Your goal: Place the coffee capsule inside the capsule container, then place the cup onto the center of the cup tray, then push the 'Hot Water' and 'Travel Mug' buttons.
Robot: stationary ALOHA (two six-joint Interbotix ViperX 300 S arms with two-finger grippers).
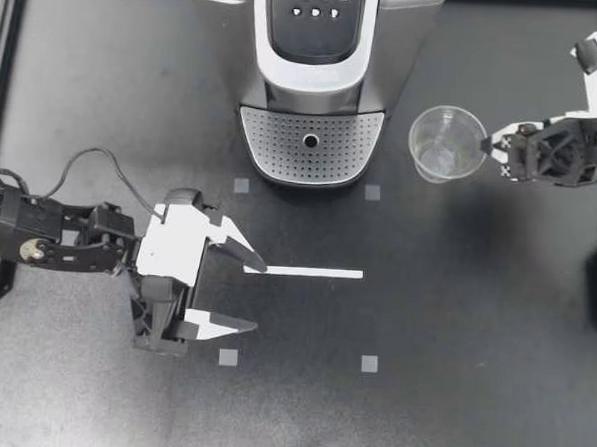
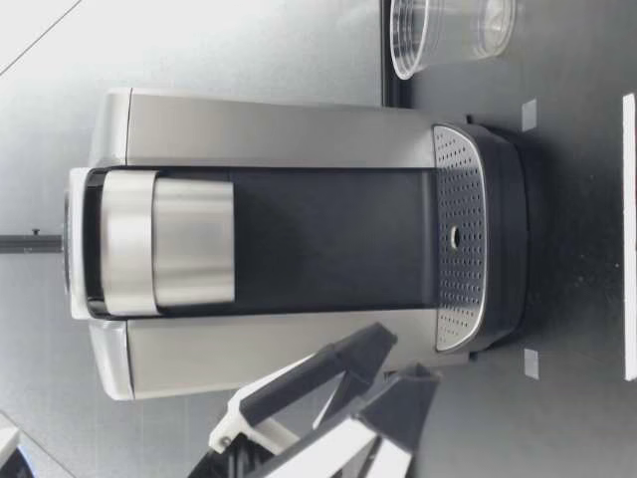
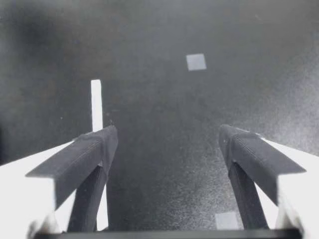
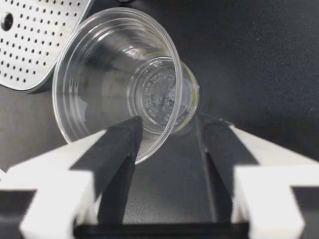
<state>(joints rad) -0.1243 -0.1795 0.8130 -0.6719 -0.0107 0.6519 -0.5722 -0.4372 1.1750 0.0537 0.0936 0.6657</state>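
- From where I stand, the step in hand looks to be the cup: the clear plastic cup (image 1: 448,143) stands upright just to the right of the silver-and-black coffee machine (image 1: 315,44), beside its perforated silver cup tray (image 1: 278,142) and not yet on it
- No coffee capsule is anywhere in sight, and the machine's lid looks closed
- To do this well, I'd carry the cup level across the machine's front, clear the tray's edge, and set it over the small hole (image 1: 310,140) at the tray's middle before letting go; the thin wall could buckle or slip, so a slow, gentle move suits it
- The right gripper (image 1: 488,146) reaches in from the machine's right with its fingers part open around the cup's wall at the rim, not yet pinching it; as far as I can judge, one finger (image 4: 119,149) is inside the mouth and the other outside
- The left gripper (image 1: 257,296) is raised over the black table (image 1: 472,343) in front of the machine and to its left, fingers spread wide and holding nothing, tips pointing toward the white tape strip (image 1: 306,272)
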